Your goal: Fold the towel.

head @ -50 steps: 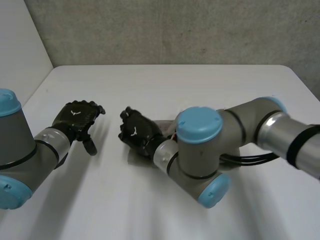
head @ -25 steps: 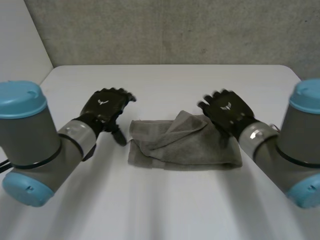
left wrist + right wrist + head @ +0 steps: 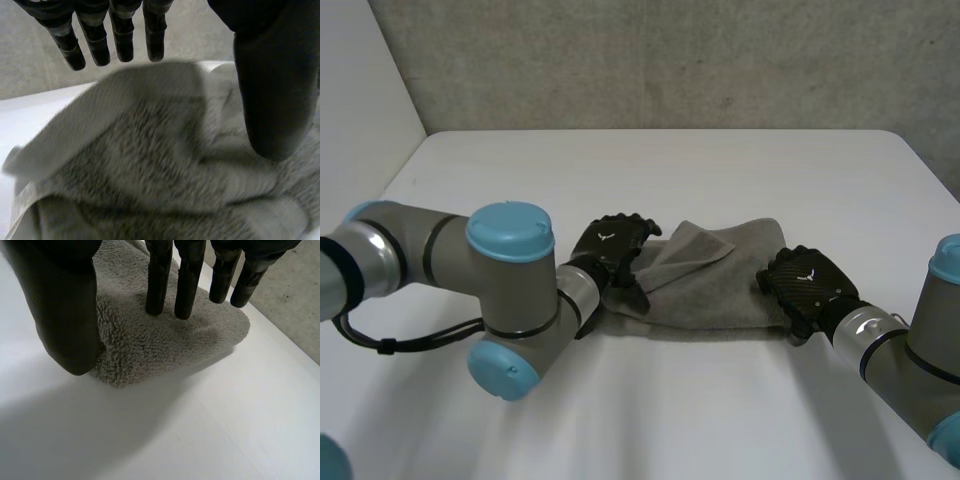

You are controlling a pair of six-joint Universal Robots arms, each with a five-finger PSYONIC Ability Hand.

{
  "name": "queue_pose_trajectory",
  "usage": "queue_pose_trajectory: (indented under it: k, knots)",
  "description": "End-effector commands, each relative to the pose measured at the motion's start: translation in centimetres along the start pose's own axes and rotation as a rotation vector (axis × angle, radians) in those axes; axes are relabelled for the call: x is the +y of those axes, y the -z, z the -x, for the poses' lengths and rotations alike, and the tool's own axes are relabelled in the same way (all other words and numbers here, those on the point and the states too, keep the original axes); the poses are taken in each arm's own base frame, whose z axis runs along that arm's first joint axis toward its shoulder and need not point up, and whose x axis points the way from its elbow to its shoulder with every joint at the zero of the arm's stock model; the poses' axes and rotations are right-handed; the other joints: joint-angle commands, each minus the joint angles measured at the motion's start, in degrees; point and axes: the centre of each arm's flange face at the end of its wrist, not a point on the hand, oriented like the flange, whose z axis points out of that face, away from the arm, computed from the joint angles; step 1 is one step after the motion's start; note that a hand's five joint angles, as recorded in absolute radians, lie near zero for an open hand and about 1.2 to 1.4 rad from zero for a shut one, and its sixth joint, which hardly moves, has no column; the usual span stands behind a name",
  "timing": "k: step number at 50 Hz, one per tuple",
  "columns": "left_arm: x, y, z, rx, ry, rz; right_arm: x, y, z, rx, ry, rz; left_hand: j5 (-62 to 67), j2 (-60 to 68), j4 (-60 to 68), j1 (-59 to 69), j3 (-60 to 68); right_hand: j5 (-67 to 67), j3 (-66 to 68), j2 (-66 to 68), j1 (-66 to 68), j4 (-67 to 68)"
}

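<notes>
1 towel (image 3: 712, 288), straight-fingered left robot hand (image 3: 274, 75), right robot hand (image 3: 66, 305) at the towel's right end.

The left hand (image 3: 612, 243) covers the towel's (image 3: 710, 285) left end

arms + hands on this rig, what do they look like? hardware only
Left arm and right arm: grey tubular links, round light-blue caps on joints, silvery wrist collars. Left hand and right hand: black, ridged fingers, thick smooth thumb, small white emblem on the back.
</notes>
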Motion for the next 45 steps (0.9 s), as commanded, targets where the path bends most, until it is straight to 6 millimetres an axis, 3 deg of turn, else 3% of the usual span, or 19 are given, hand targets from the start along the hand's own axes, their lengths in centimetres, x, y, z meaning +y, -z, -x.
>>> queue_pose_trajectory:
  k: [1,10,15,27,31,35,40,45]
  knots:
    - [0.3,-0.5,1.9,-0.168,-0.004,-0.021,0.6,0.1,0.0,0.004,-0.008,0.019,0.78,1.40,-3.00,1.13,-2.52,4.06,-0.37,4.48,4.40,-0.37]
    - [-1.5,0.9,5.2,-0.341,0.015,-0.057,1.2,0.3,0.0,0.001,-0.019,0.039,0.61,1.23,-3.00,0.96,-2.52,31.28,-0.37,31.70,31.62,-0.37]
    - [-1.6,2.2,5.7,-0.355,0.020,-0.041,1.2,0.3,0.0,0.000,-0.014,0.038,0.61,1.23,-3.00,0.96,-2.52,43.74,-0.37,44.16,44.08,-0.37]
    - [0.3,4.5,4.7,-0.337,0.012,0.042,1.4,0.4,0.1,-0.004,-0.011,0.044,0.45,1.06,-3.00,0.79,-2.52,45.91,-0.37,46.32,46.24,-0.37]
    - [0.7,5.8,3.3,-0.300,0.001,0.073,1.2,0.6,0.0,-0.003,-0.008,0.038,0.28,0.89,-3.00,0.62,-2.52,45.91,-0.37,46.32,46.24,-0.37]
    - [0.5,6.4,2.7,-0.289,-0.004,0.078,0.2,0.8,-0.6,0.020,0.006,0.007,0.11,0.73,-3.00,0.46,-2.52,45.91,-0.37,46.32,46.24,-0.37]
    - [-1.0,7.5,2.9,-0.296,-0.001,0.045,-3.6,1.3,-1.9,0.048,0.070,-0.120,0.11,0.73,-3.00,0.46,-2.52,45.91,-0.37,46.32,46.24,-0.37]
    - [-2.0,7.9,3.3,-0.308,0.003,0.019,-5.6,1.4,-1.8,0.032,0.120,-0.186,0.11,0.73,-3.00,0.46,-2.52,45.91,-0.37,46.32,46.24,-0.37]
